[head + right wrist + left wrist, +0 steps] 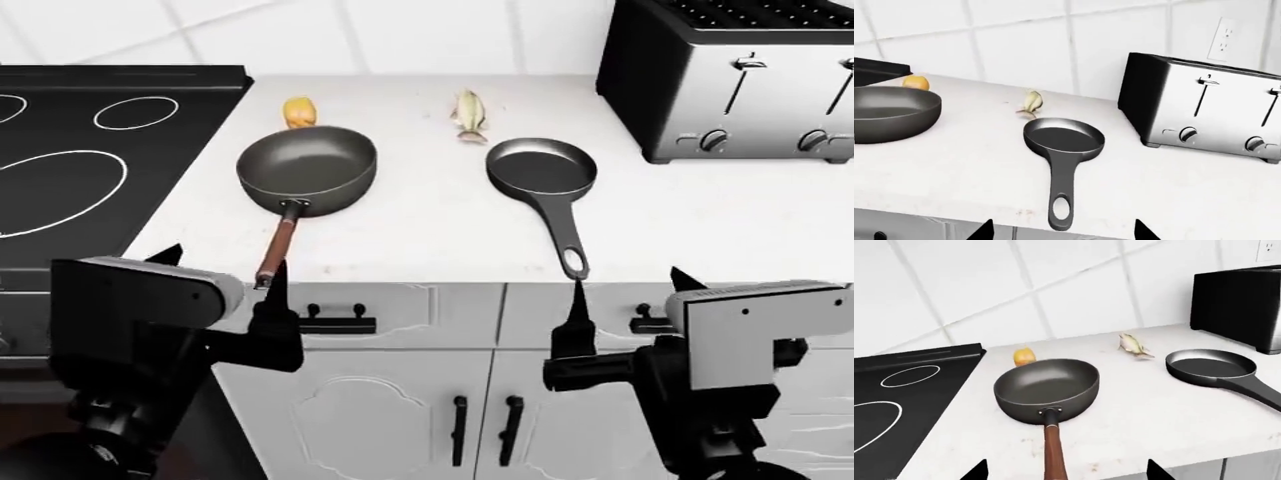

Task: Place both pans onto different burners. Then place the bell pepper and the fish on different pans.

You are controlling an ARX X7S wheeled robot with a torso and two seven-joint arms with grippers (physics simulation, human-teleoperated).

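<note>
Black glass is showing at the far left of the head view, where the cooktop (94,140) is lying flush beside the white counter (427,225), its larger burner ring (54,195) and a second ring (134,112) both being left bare. Just right of the cooktop edge, the larger pan (307,168) is sitting on the counter, its wooden handle (278,250) pointing toward the front edge and toward the left gripper (220,295), which is being held below and in front of the counter with its jaws spread apart and nothing between them. Behind the larger pan, close to the tiled wall, the bell pepper (300,111) is resting just beside the pan's rim. Further right, the fish (469,113) is lying near the wall, just behind the smaller pan (541,168), whose metal handle (566,240) is reaching toward the counter's front edge. The right gripper (627,295) is being held in front of the cabinet doors (454,400), its jaws likewise apart and empty. At the far right, a steel toaster (727,80) is standing on the counter, apart from the smaller pan, with a wall outlet (1224,37) being seen above it in the right wrist view.
</note>
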